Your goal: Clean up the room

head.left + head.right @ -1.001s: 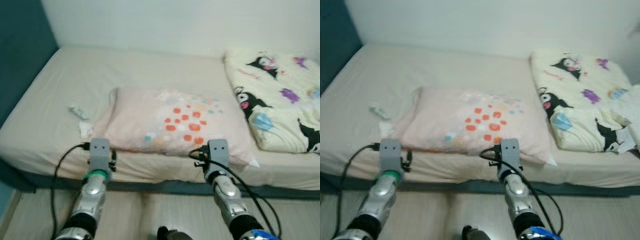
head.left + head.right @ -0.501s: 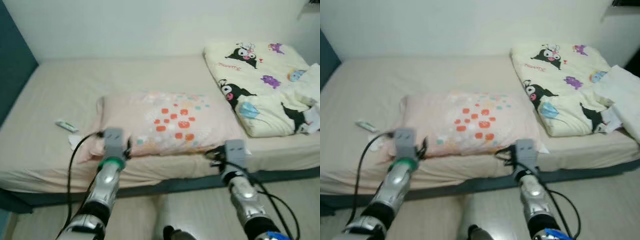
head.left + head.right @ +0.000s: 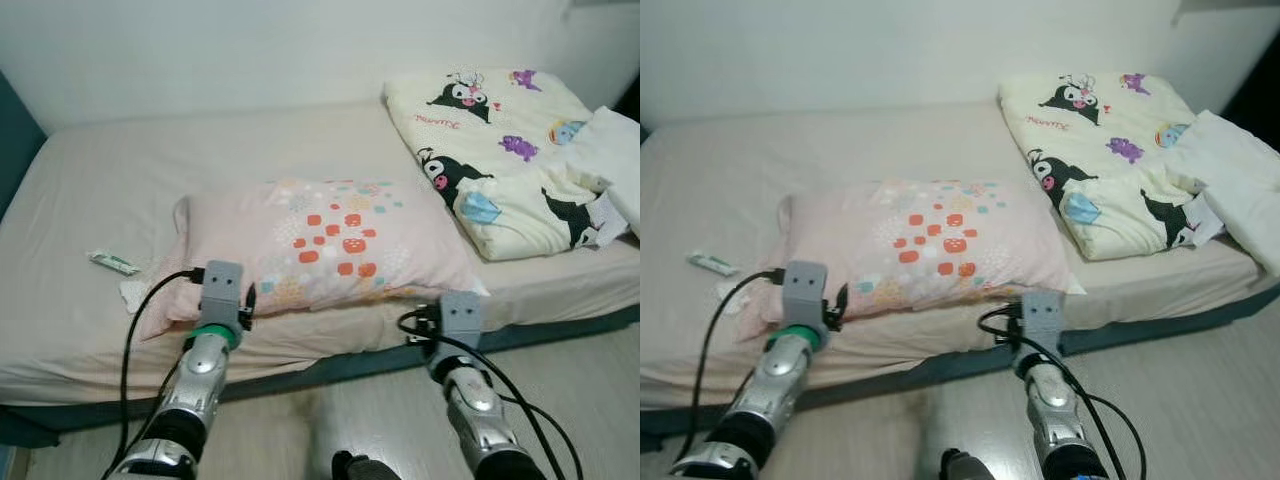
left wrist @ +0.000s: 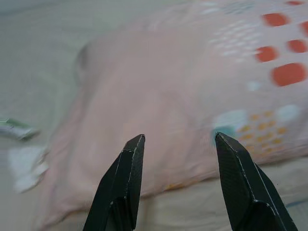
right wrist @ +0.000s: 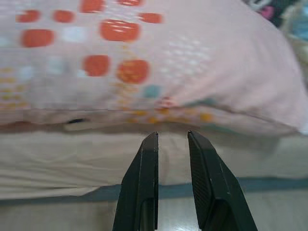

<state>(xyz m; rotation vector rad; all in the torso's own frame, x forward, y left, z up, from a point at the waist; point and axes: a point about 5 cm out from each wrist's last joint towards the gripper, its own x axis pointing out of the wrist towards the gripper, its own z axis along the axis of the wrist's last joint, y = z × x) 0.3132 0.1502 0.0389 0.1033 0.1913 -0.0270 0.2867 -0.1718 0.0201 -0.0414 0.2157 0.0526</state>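
Setting: bedroom in a home. Evidence: a low bed (image 3: pixel 90 330) with a beige fitted sheet over a dark teal base, set against a plain white wall (image 3: pixel 250 50) and, at one end, a teal panel (image 3: pixel 12 150). On the sheet: a pink pillow (image 3: pixel 320 245) printed with orange and pastel squares; a folded cream quilt (image 3: pixel 500 150) with cartoon characters; a white folded cloth (image 3: pixel 1240 170) at the far edge. Small litter near the pillow: a wrapper (image 3: pixel 112 262) and a crumpled tissue (image 3: pixel 135 292). Floor (image 3: pixel 390 400): pale wood-look boards.
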